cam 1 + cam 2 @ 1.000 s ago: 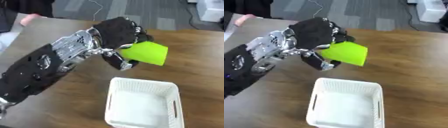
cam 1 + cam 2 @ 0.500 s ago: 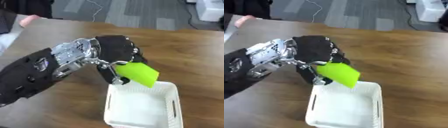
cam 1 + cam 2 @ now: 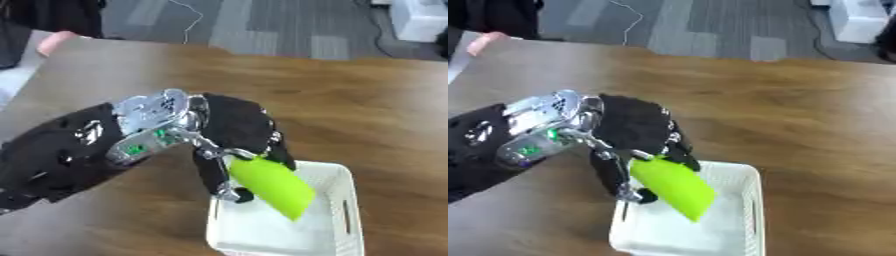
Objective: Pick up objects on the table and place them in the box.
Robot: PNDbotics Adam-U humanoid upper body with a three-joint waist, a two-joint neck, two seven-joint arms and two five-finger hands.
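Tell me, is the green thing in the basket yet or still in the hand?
Still in the hand. The left hand is curled round the green thing, which hangs tilted over the white basket.

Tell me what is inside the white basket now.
The lower end of the lime-green cup, held by the left hand, hangs over the white basket. The visible floor looks bare; the cup covers part of it.

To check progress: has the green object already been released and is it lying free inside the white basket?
No: the left hand has its fingers curled around the green object, holding it tilted above the white basket.
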